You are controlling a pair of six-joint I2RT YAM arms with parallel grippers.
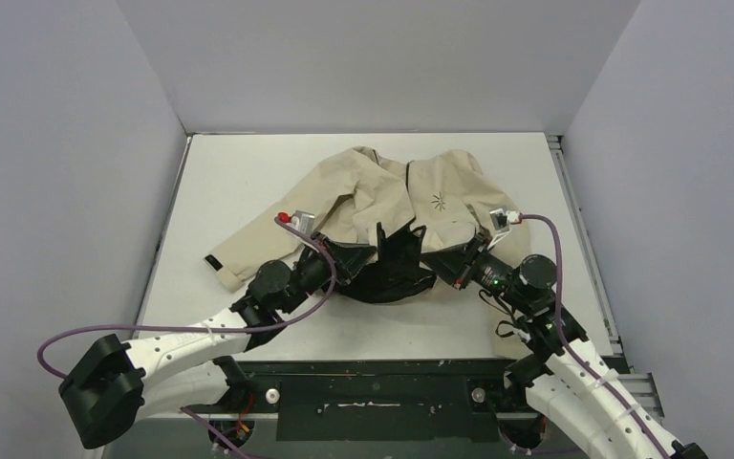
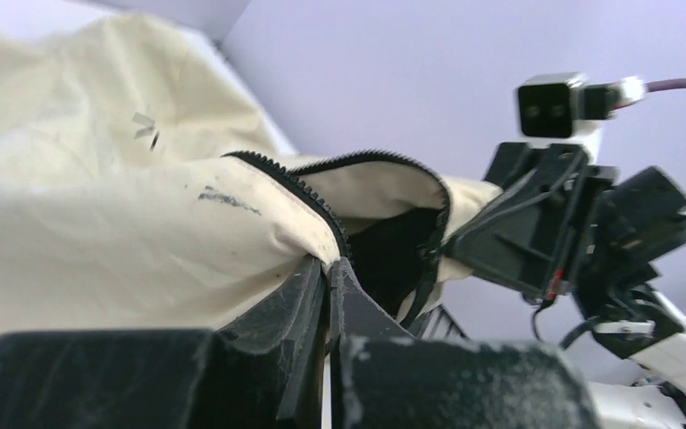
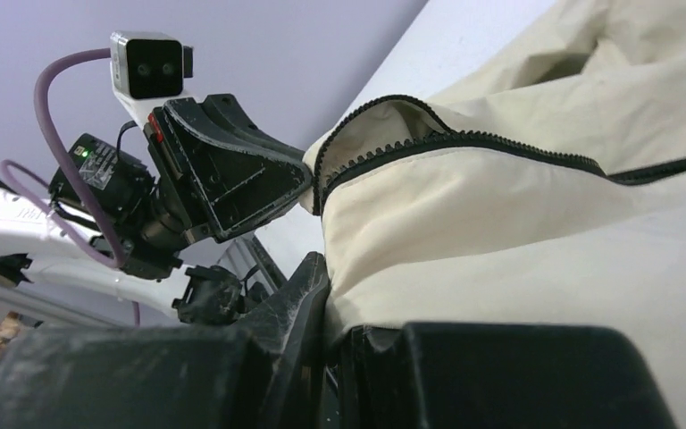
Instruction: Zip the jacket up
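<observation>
left hand [image 1: 334, 258] pinching jacket [image 1: 440, 182] | right hand [image 1: 466, 254] pinching jacket | both raised, facing inward

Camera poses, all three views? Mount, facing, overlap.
Top external: above and behind the robot, looking down at the table; left arm and right arm show.
Left wrist: on the left arm, facing the zipper of the jacket; own fingers pinch it, right gripper beyond.
Right wrist: mirrored, own fingers pinching the jacket, left gripper beyond.
Shared: both wrists see the open zipper.
</observation>
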